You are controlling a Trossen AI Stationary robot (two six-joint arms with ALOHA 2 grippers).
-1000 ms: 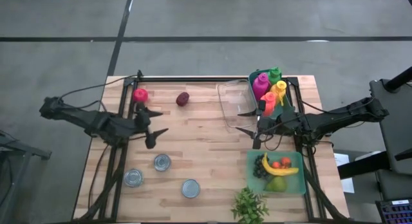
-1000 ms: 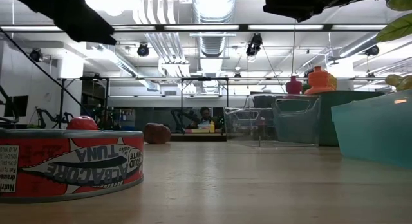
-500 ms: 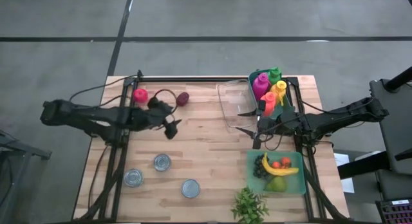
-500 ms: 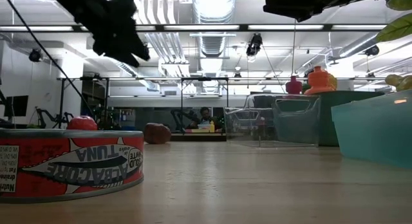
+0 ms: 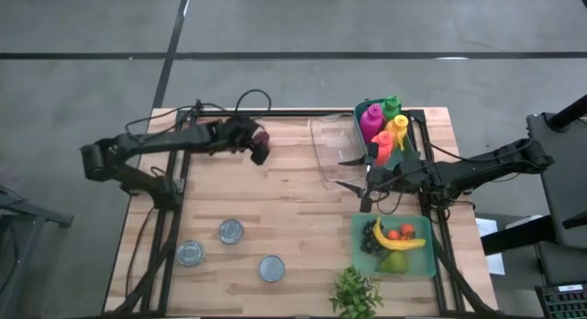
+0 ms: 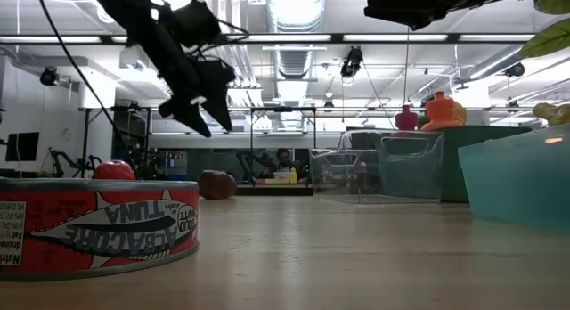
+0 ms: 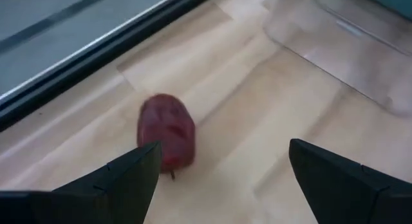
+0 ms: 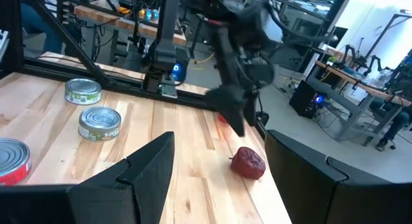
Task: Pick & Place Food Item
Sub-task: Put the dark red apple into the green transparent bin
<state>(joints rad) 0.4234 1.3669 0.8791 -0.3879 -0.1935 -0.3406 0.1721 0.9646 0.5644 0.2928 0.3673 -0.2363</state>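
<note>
The left gripper (image 5: 260, 152) is hovering with fingers spread wide, holding nothing, just above the dark red fruit (image 7: 166, 131) on the wooden table (image 5: 293, 209).

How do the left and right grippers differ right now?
The left gripper hangs over the dark red food item at the table's far edge; the right gripper waits beside the clear container. The left arm reaches far across the table; the right stays near its side. Both are open and empty.

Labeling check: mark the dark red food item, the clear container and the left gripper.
dark red food item (image 7: 166, 132), left wrist view, middle of its body
clear container (image 5: 332, 147), high view, its bare floor
left gripper (image 6: 204, 117), low view, between open fingertips
</note>
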